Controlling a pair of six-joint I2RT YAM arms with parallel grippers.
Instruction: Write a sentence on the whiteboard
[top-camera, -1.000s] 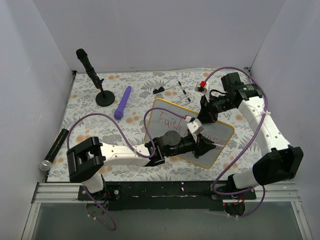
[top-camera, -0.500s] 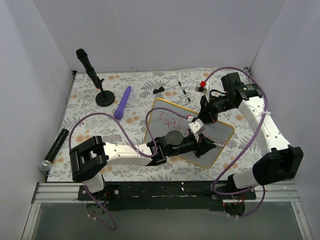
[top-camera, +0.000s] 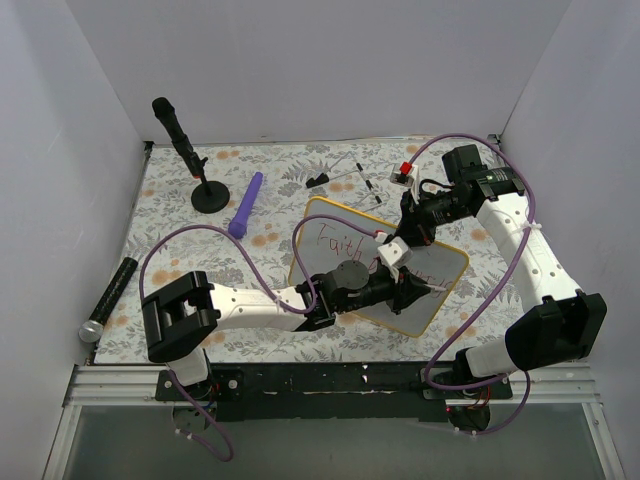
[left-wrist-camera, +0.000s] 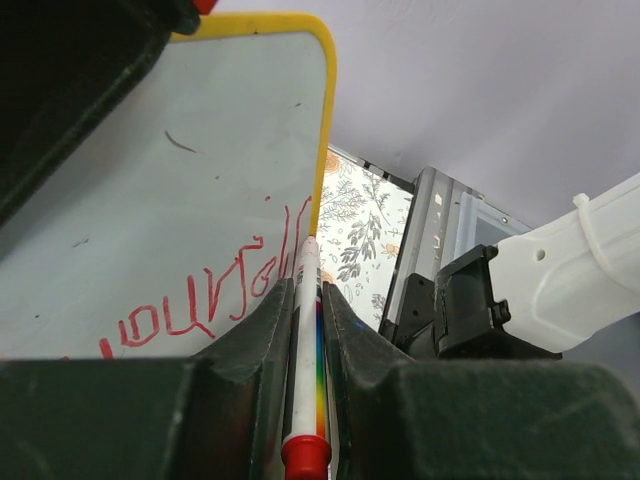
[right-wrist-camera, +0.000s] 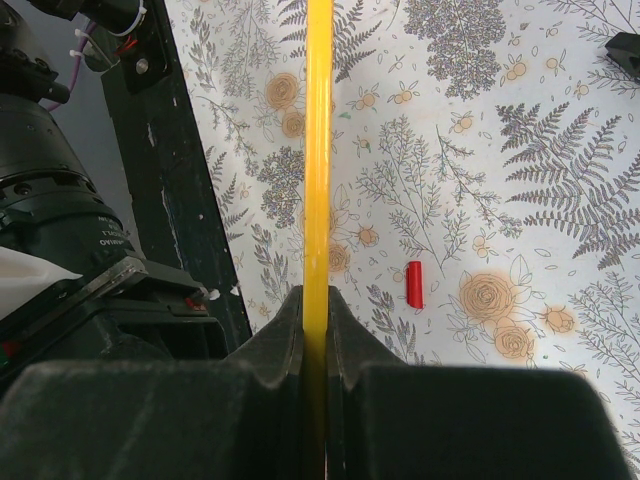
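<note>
Item: whiteboard (top-camera: 318, 258) — rectangular white panel with a thin yellow rim and rounded corners, set askew at centre-right of the overhead frame on the floral cloth (top-camera: 270, 170). Sentence (top-camera: 335, 236): thin red handwriting, "Faith" legible toward the board's upper left, the rest running to the lower right under the arms. In the left wrist view the last word appears upright, roughly "yourself", close to the yellow rim, with a few faint dark smudges on the white above it. Left arm: base at lower left, laid low and nearly straight rightward across the board's near side. The left gripper (left-wrist-camera: 308, 300) is clamped on a marker (left-wrist-camera: 303, 350), which has a white barrel, a rainbow stripe and a red butt; its tip rests against the white face beside the rim. Right arm: base at lower right, rising along the right of the frame, elbow at upper right, forearm folding back down-left to the board's upper-right edge. The right gripper (right-wrist-camera: 316, 295) is pinched tight on the yellow rim, seen edge-on. Surroundings, left to right: black cylinder (top-camera: 112, 297) at far left; microphone stand (top-camera: 185, 150) at upper left; purple stick (top-camera: 246, 205) near the board's upper-left corner but apart; red cap (right-wrist-camera: 415, 285) loose on the cloth. Margins — white walls on three sides, black rail along the bottom; bare cloth lies left of the board, and the board's lower corner sits near the rail.
</note>
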